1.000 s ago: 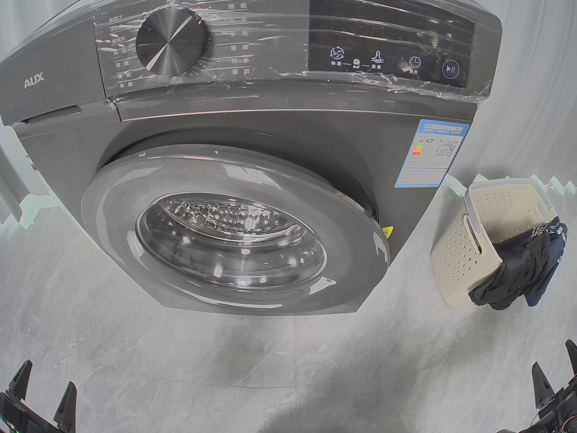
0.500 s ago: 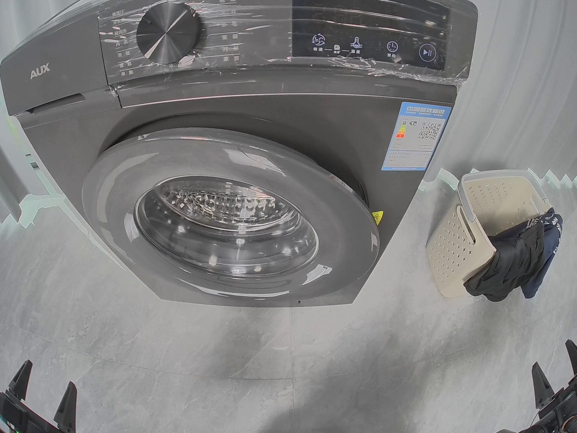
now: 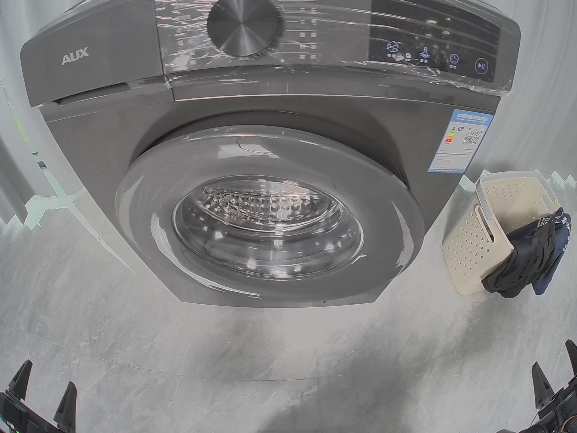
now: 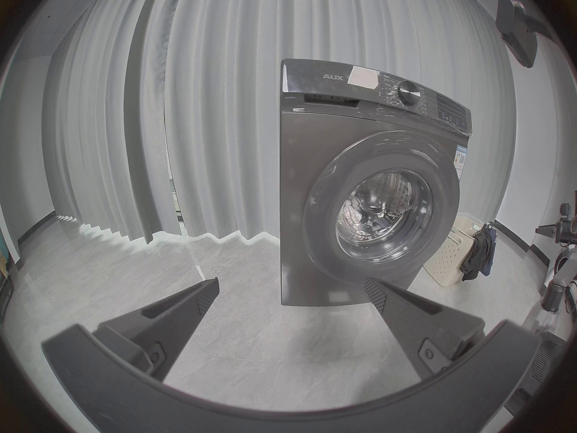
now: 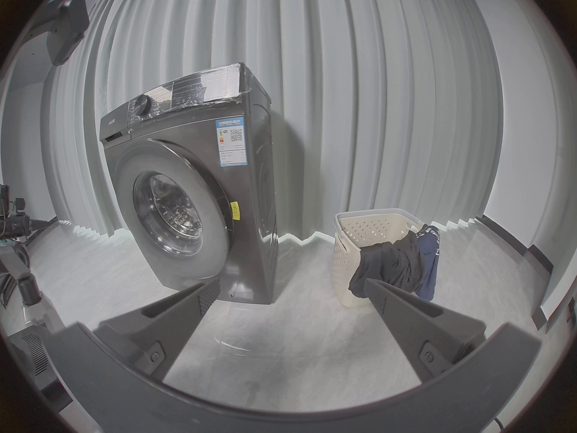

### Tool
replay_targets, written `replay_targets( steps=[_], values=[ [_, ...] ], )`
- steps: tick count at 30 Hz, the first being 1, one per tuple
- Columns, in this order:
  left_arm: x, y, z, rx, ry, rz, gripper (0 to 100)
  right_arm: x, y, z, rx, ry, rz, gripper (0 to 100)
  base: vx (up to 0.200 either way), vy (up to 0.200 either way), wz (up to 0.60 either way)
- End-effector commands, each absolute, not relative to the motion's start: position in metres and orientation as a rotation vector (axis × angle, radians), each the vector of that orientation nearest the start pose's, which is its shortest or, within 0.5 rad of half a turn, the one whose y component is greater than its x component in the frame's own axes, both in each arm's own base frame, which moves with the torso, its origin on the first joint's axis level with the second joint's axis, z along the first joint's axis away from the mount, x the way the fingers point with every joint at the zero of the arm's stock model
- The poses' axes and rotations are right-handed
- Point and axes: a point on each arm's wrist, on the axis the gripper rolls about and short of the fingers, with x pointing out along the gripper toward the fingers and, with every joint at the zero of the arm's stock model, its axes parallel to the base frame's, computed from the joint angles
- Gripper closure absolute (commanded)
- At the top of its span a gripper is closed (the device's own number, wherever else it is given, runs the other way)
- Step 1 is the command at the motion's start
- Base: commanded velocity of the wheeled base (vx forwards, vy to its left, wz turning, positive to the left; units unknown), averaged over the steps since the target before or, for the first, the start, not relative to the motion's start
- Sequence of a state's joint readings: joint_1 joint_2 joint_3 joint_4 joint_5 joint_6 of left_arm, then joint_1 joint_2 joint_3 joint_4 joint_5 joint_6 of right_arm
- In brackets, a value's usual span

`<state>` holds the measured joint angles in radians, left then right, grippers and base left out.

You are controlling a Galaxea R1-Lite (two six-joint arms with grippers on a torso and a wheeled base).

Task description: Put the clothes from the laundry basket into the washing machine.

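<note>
The grey washing machine [image 3: 270, 121] stands in front of me with its round glass door [image 3: 267, 224] slightly ajar. To its right a cream laundry basket [image 3: 475, 254] sits on the floor, with dark clothes [image 3: 529, 260] draped over its near rim. My left gripper [image 3: 43, 392] is low at the near left, open and holding nothing. My right gripper [image 3: 556, 371] is low at the near right, also open and holding nothing. From the wrists, the left gripper [image 4: 291, 284] faces the machine [image 4: 312, 211], and the right gripper [image 5: 291, 284] faces the basket [image 5: 360, 236] and clothes [image 5: 390, 263].
Grey tiled floor [image 3: 288, 362] lies open between me and the machine. Pale pleated curtains [image 5: 372, 91] hang behind the machine and basket. Some equipment on a stand [image 5: 15, 236] is off to the side.
The whole head picture has shifted right, so the camera has turned. Machine, basket and clothes keep their places.
</note>
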<state>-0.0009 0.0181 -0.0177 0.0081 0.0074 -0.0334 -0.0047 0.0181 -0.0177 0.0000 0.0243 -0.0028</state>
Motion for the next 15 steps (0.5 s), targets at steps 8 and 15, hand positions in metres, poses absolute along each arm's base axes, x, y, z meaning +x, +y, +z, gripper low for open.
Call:
replay_targets(
  steps=[8,15],
  values=[
    [-0.0229,0.0001,0.0756,-0.032,0.006,0.006,0,-0.0228,0.0007,0.0755,-0.002,0.0,0.02,0,0.0,0.0,0.0],
    [-0.0229,0.0002,0.0756,-0.034,0.006,0.008,0,-0.0228,0.0007,0.0755,-0.002,0.0,0.02,0,0.171,0.0,0.0]
  ],
)
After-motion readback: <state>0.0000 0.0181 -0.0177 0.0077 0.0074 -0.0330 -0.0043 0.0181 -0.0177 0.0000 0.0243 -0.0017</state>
